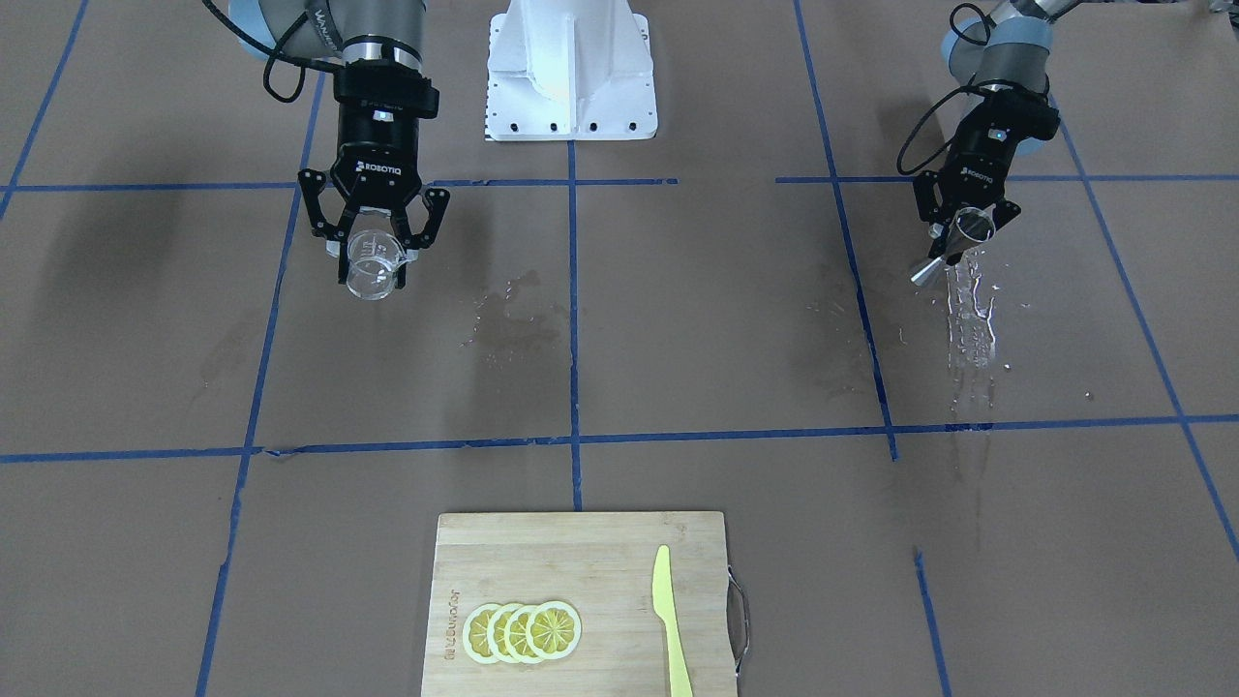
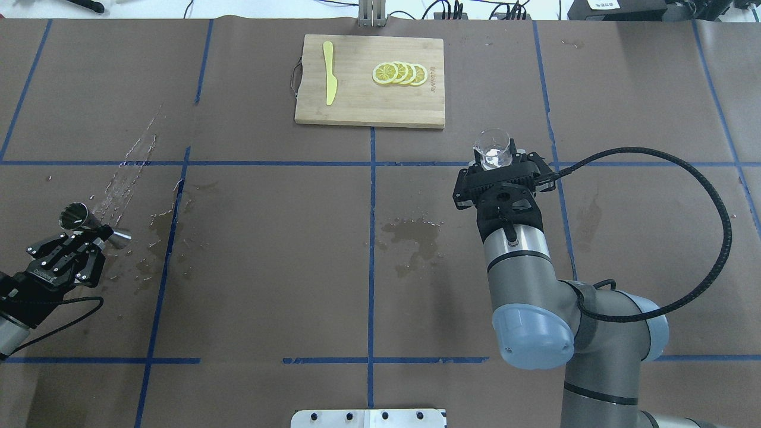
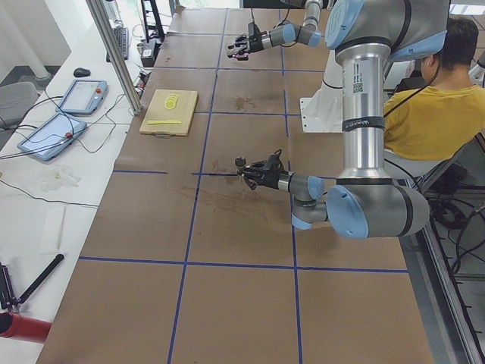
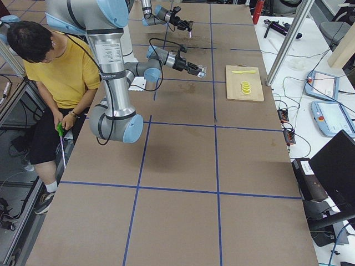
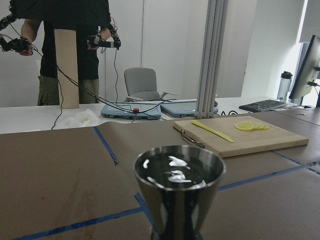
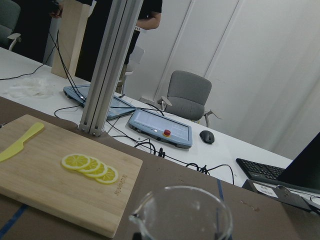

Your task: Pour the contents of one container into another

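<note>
Overhead exterior: right gripper [image 2: 496, 161] clasps glass cup [image 2: 492, 145]; left gripper [image 2: 90, 230] grips jigger [image 2: 75, 216], apparently tilted.

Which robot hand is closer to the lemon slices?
Right. The right gripper is close, just right of the yellow lemon slices; the left gripper is far to their left.

Brown-papered counter [image 1: 716, 319] gridded with blue tape [image 1: 573, 319]. At the operators' edge, wooden cutting board [image 1: 581, 561] bearing four overlapping lemon slices [image 1: 523, 631] and, apart from them, a yellow knife [image 1: 670, 620]. Splashed water [image 1: 971, 319] glistening; darker damp patch [image 1: 508, 324] near the middle.
</note>
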Tool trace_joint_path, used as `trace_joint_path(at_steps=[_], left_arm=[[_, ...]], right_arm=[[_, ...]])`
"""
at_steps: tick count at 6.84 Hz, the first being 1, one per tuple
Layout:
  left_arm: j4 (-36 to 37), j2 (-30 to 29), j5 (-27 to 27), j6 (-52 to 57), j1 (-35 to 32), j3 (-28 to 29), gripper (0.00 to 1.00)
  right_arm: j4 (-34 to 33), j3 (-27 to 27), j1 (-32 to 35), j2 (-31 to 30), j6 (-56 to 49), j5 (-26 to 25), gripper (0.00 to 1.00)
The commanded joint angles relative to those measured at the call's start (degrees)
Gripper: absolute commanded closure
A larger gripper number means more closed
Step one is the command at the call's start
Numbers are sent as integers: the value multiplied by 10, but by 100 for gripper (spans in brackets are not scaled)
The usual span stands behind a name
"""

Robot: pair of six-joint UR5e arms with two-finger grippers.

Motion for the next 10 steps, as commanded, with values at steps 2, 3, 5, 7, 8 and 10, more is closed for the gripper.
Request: trace_joint_path(at_steps=[2,3,5,7,8,10], left_arm=[[-1,-21,17,-2,11,16,100],[-1,-30,16,-2,16,26,100],[-1,-42,14,-2,17,38,100],[0,-42,0,3,25,42,100],[6,-41,-7,4,25,43,100],[13,-42,-16,4,26,44,100]], right_arm=[[0,0,0,0,0,0,100],[0,-1,0,0,-1,0,100],[0,-1,0,0,0,0,100],[0,-1,0,0,-1,0,100],[0,-2,0,0,-1,0,100],[0,-2,0,0,-1,0,100]])
